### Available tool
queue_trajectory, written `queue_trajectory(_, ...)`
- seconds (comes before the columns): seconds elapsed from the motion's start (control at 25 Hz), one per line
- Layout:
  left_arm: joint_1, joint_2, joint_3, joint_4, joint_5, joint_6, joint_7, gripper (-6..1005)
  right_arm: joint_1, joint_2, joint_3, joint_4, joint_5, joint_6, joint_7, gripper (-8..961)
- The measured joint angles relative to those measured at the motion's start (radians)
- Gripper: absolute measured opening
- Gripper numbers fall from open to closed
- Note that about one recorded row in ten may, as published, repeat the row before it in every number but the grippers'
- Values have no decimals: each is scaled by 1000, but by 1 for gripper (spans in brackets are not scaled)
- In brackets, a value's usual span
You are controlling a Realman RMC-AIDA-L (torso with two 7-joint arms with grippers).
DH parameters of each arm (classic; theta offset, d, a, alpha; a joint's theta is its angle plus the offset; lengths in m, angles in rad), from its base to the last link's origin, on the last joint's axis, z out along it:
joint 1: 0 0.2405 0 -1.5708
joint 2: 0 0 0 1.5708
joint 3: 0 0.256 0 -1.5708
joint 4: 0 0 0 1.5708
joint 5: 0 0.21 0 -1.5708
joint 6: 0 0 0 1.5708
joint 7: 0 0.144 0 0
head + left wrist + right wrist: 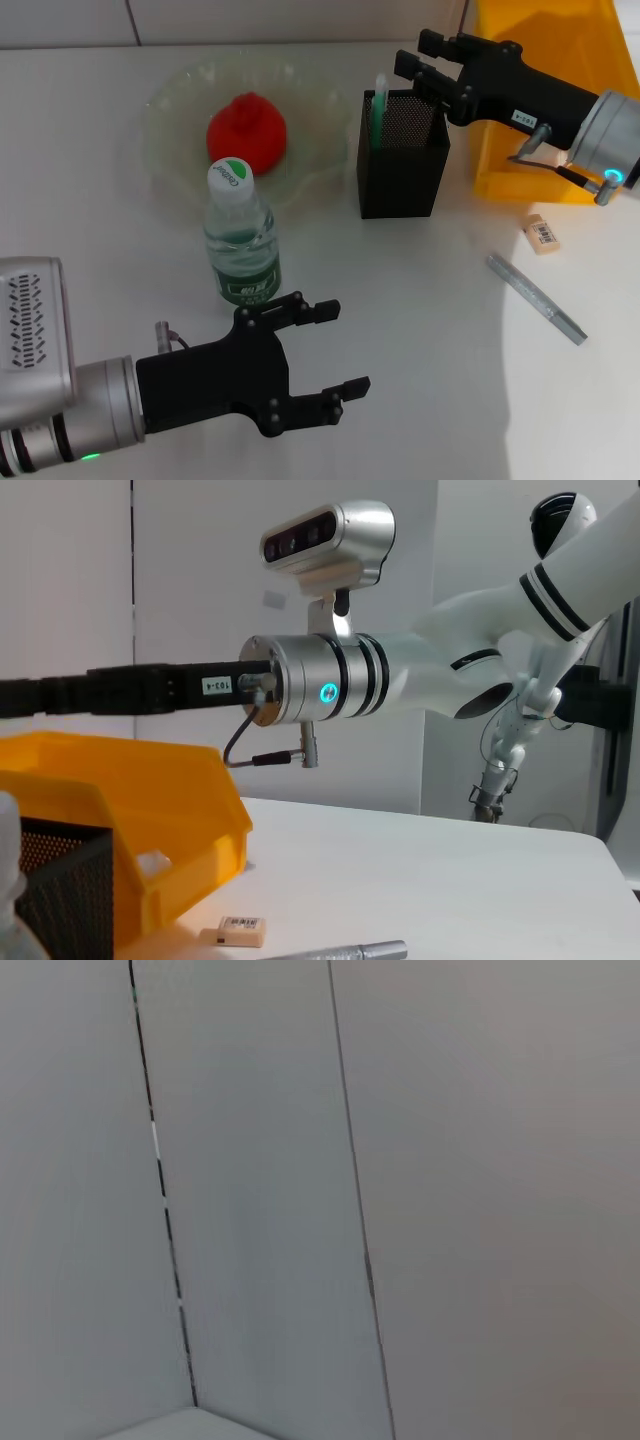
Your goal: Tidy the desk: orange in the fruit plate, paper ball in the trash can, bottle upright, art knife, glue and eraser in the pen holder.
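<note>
The orange lies in the fruit plate. In front of the plate the bottle stands upright. The glue stands inside the pen holder, its top poking out. My right gripper hovers nearly closed just above the holder's far rim, holding nothing. The eraser and the art knife lie on the desk to the right. The trash can stands at the back right. My left gripper is open near the front, below the bottle. The paper ball is in the trash can.
The right arm reaches over the trash can toward the pen holder. The right wrist view shows only a plain wall. Bare desk lies between the bottle and the art knife.
</note>
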Motion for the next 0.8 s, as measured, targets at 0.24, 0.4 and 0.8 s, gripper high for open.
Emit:
queue_trajectory(0.24, 0, 0, -1, -9, 0, 1, 0, 788, -103, -4, -2, -282, -31, -119, 327, 505)
queue_trajectory(0.4, 0, 0, -2, -13, 0, 1, 0, 788, -162, -4, -9, -713, -341, -166, 883, 605)
queue_trajectory(0.8, -8, -3, -2, -26, -6, -5, -3, 788, -91, 0, -92, -1210, -960, -550, 1523, 782)
